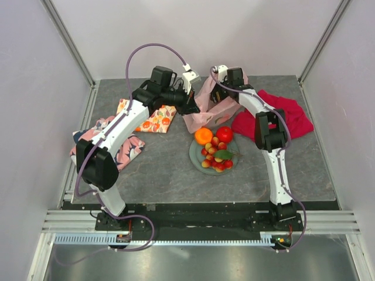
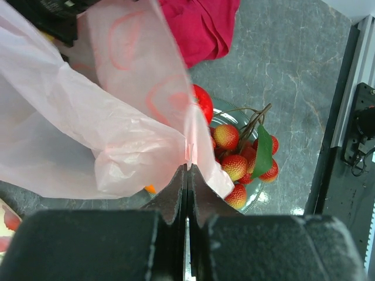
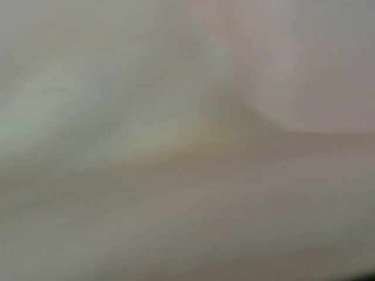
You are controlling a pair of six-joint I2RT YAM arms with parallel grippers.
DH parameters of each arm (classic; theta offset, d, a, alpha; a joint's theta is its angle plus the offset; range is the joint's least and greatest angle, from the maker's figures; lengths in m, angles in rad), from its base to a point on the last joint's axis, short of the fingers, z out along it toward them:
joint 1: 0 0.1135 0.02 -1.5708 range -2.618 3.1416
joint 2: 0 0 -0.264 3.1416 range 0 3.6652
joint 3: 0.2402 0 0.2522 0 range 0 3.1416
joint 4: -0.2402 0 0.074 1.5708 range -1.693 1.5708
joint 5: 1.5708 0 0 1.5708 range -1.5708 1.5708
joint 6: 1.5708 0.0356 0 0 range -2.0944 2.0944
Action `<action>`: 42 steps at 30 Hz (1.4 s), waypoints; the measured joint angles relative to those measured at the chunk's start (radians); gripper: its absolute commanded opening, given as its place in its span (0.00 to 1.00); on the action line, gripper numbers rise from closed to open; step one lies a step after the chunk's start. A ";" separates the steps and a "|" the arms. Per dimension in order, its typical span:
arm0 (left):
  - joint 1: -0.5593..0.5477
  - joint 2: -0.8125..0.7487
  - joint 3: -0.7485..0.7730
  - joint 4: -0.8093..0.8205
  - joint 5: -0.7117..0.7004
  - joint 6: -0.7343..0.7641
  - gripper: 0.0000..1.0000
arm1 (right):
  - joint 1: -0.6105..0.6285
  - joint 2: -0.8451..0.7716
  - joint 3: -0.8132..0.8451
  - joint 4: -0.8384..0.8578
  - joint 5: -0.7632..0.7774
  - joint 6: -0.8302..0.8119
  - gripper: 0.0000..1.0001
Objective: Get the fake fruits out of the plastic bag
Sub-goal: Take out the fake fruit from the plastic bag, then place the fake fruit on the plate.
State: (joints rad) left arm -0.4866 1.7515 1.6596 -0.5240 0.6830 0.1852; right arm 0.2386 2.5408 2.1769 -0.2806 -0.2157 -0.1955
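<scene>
The pale-pink plastic bag (image 1: pixel 208 105) stands lifted at the back middle of the table. My left gripper (image 1: pixel 193 108) is shut on a thin edge of the bag (image 2: pixel 88 134), fingertips pressed together (image 2: pixel 188 167). My right arm reaches down into the bag's mouth from above; its fingers are hidden in the plastic, and the right wrist view is only a pale blur. In front of the bag, a grey plate (image 1: pixel 195 157) holds fake fruits: an orange (image 1: pixel 203 136), a red apple (image 1: pixel 224 134) (image 2: pixel 203 102) and a bunch of little red-yellow pieces (image 1: pixel 215 157) (image 2: pixel 225 136) with a green leaf (image 2: pixel 262 152).
A red cloth (image 1: pixel 281 120) (image 2: pixel 202 23) lies to the right of the bag. A fruit-printed orange-and-white cloth (image 1: pixel 155 120) and a pink-and-navy cloth (image 1: pixel 126 146) lie to the left. Metal frame rails border the table (image 2: pixel 351 88).
</scene>
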 measured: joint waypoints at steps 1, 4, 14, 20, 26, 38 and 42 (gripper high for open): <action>0.000 0.003 0.002 0.000 -0.003 0.000 0.02 | -0.002 -0.039 -0.045 -0.005 -0.021 0.006 0.62; 0.000 0.015 0.009 -0.002 -0.034 0.002 0.02 | -0.012 -0.213 -0.186 -0.035 -0.109 0.026 0.61; 0.031 0.122 0.145 0.001 -0.143 0.007 0.02 | -0.108 -0.670 -0.272 -0.109 -0.478 0.134 0.61; 0.068 0.144 0.238 0.004 -0.186 0.014 0.66 | -0.100 -0.742 -0.338 -0.295 -0.602 0.038 0.61; 0.115 0.089 0.219 0.003 -0.151 -0.008 0.80 | 0.109 -0.871 -0.406 -0.544 -0.519 -0.330 0.61; 0.200 -0.503 -0.080 -0.012 -0.143 -0.027 0.82 | 0.623 -0.929 -0.698 -0.594 -0.214 -0.823 0.61; 0.244 -0.626 -0.152 -0.013 -0.119 -0.027 0.81 | 0.628 -0.788 -0.702 -0.549 -0.116 -0.849 0.60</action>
State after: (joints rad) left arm -0.2428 1.1255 1.5078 -0.5369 0.5640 0.1577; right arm 0.8669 1.7527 1.4750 -0.8291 -0.3317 -1.0447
